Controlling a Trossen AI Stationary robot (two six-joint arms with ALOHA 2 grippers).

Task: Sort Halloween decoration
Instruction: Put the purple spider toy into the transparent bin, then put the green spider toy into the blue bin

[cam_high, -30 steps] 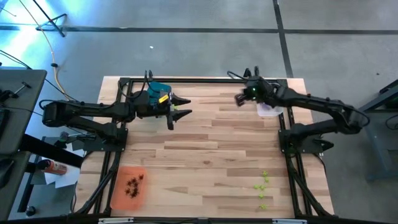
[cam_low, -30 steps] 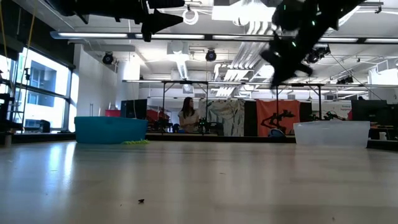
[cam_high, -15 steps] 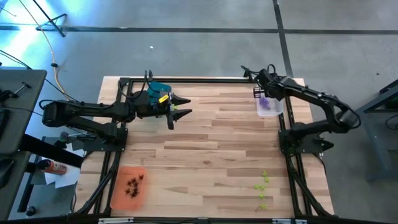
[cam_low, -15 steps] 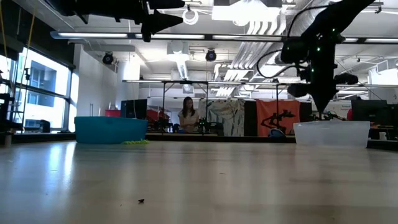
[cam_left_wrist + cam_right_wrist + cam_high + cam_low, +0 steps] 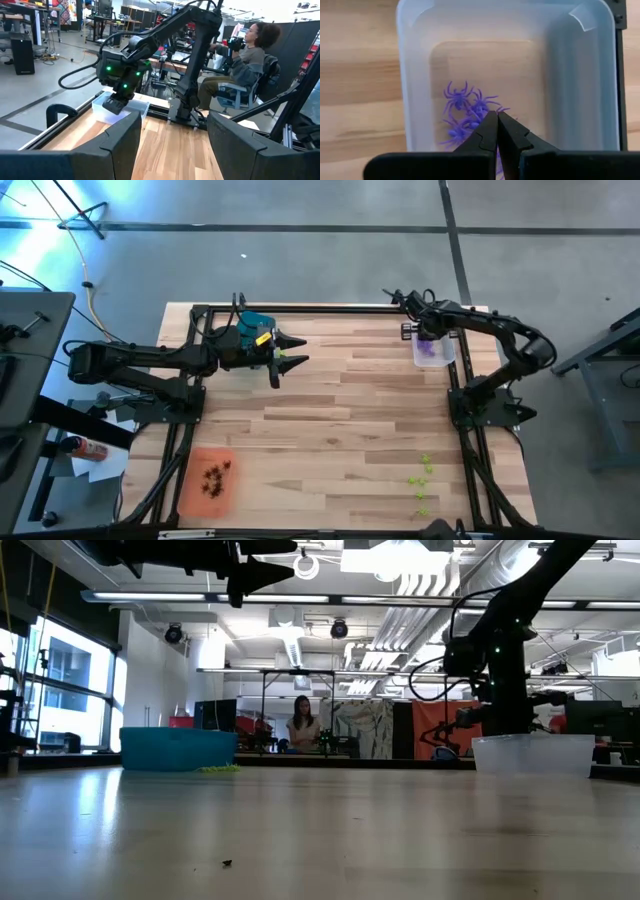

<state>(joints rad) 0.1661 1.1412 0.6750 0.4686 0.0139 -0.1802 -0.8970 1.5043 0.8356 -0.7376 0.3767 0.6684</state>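
Observation:
The Halloween decoration is tiny plastic spiders. Purple ones (image 5: 465, 110) lie in a clear tray (image 5: 445, 358) at the table's far right. My right gripper (image 5: 496, 116) is shut, points steeply down over them at about rim height (image 5: 116, 106), and shows nothing between its fingertips. Lime green spiders (image 5: 422, 477) lie loose on the table near the right front. Dark ones (image 5: 215, 475) sit in an orange tray (image 5: 195, 490) at the left front. My left gripper (image 5: 300, 350) hangs open and level, high over the far left of the table, with nothing between its fingers (image 5: 172, 140). My right gripper's shut fingertips (image 5: 490, 125) come from above over the purple pile in the clear tray. Whether they touch a spider I cannot tell, since the tips cover that spot in the wrist view.
A teal tray (image 5: 178, 748) stands under the left arm at the far left, with some lime green pieces (image 5: 218, 768) beside it. One tiny dark piece (image 5: 227, 862) lies on the bare wood near the front. A black frame (image 5: 460, 395) borders the table. A person sits beyond the table.
My right gripper has swung from over the table's far middle toward the right edge, over the clear tray. It has come down and tipped from slanting down to pointing steeply down, staying shut. The left arm has kept still.

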